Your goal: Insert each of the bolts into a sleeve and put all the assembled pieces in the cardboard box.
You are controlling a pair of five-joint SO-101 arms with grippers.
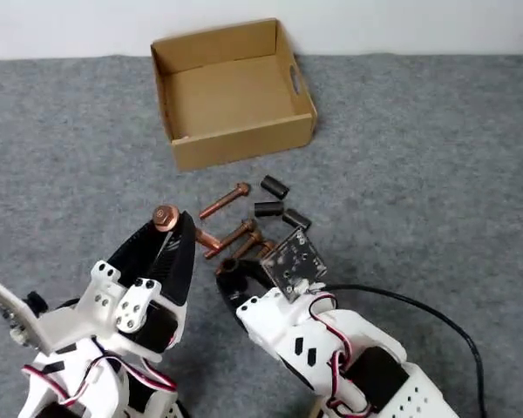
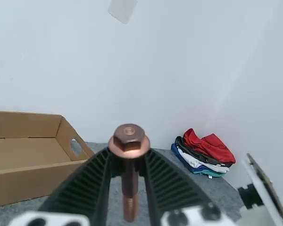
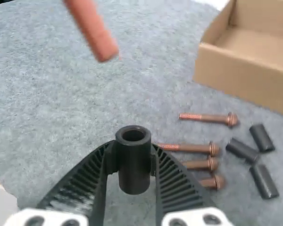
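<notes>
**A:** High view first. Who was carrying what?

**B:** In the lower left of the frame, the left gripper (image 1: 168, 228) was clamped on a copper bolt (image 1: 166, 216), with the head up toward the camera. Just right of it, at lower centre, the right gripper (image 1: 235, 273) pinched a black sleeve (image 1: 229, 266). So the sleeve lay right of the bolt and a touch lower in the frame, near it but not touching. The loose bolts (image 1: 225, 201) and loose sleeves (image 1: 268, 209) sat mid-frame. The cardboard box (image 1: 244, 144) was at the top, and I couldn't see any assembled piece in it.

**A:** Left wrist view?

**B:** The left gripper (image 2: 129, 160) was shut on the shank. The bolt (image 2: 129, 140) had its flanged head out past the fingertips and its threaded end pointing down below the fingers. The cardboard box (image 2: 23, 181) was beyond it, off to one side.

**A:** And the right wrist?

**B:** The right gripper (image 3: 133, 151) squeezed the sleeve (image 3: 132, 172) upright, with the open bore facing the camera. The bolt (image 3: 92, 30) showed as a shank end hanging above the sleeve. It was clearly off to one side of the bore and slanted, not in line with it. The loose bolts (image 3: 186, 148), loose sleeves (image 3: 243, 149) and cardboard box (image 3: 240, 82) lay beyond.

**A:** So what's the catch?

**B:** My guess is that the tip has to come over the bore and the two long axes have to line up. The sleeve arm looked like the one to close that gap.
</notes>
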